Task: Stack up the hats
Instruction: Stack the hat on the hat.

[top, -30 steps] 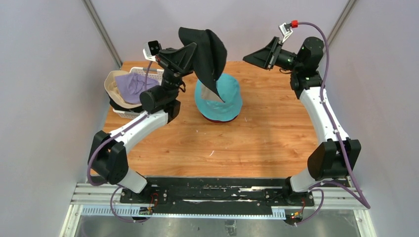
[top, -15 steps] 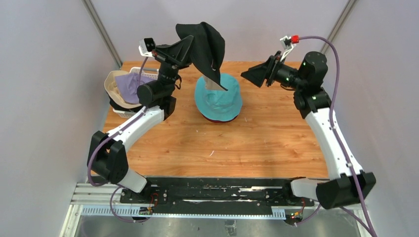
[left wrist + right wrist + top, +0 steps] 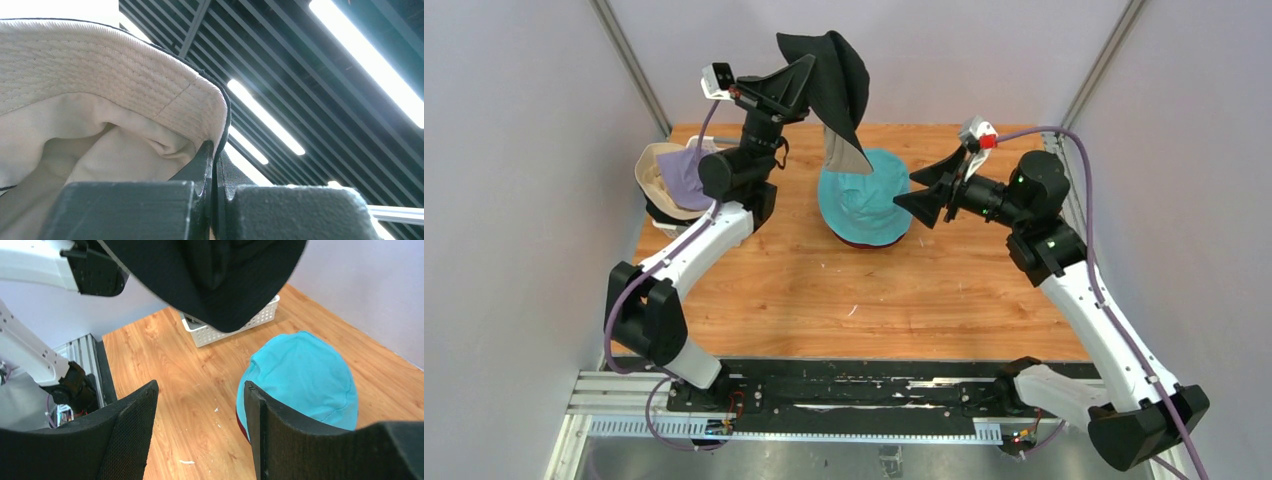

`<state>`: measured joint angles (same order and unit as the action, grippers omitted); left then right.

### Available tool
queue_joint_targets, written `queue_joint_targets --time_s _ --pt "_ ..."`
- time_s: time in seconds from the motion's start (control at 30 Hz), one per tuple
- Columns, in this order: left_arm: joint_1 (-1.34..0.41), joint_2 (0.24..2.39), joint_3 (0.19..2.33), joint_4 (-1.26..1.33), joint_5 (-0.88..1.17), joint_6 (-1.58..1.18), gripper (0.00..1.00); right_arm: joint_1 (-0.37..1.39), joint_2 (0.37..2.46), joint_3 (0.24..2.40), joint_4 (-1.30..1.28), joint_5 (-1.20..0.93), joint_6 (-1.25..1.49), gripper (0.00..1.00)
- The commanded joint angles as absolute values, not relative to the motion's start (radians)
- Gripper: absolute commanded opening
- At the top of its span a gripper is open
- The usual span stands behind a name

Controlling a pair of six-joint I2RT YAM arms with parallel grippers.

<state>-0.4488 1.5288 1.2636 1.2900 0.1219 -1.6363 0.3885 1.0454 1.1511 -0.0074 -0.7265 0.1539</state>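
Top centre of the overhead view, the left gripper [image 3: 807, 72] pinches the brim of the black hat [image 3: 839, 80], dangling it above the teal hat [image 3: 864, 205] on the wooden table [image 3: 874, 300]. The right gripper [image 3: 921, 203], jaws apart and empty, hovers just right of the teal hat. Plain grey walls [image 3: 524, 150] surround the table.

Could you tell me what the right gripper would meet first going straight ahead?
Probably the hanging black hat, just ahead of the right gripper; depth is unclear, and it may slip past beneath it.
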Motion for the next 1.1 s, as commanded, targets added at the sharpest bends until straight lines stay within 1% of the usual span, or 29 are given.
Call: queue_joint_targets --time_s 0.0,0.57,0.93,1.07 --pt "-0.44 1.548 1.308 1.299 0.143 -1.652 0.0 0.446 1.033 1.1 0.064 -0.694 0.062 0.63" --pt "-0.441 1.572 1.291 1.368 0.156 -1.72 0.0 0.563 1.163 1.14 0.202 -0.61 -0.078 0.62" --pt "-0.44 1.587 1.289 1.396 0.157 -1.755 0.0 0.606 1.283 1.241 0.267 -0.628 -0.097 0.61" --pt "-0.441 1.597 1.292 1.408 0.155 -1.767 0.0 0.626 1.325 1.27 0.288 -0.64 -0.096 0.58"
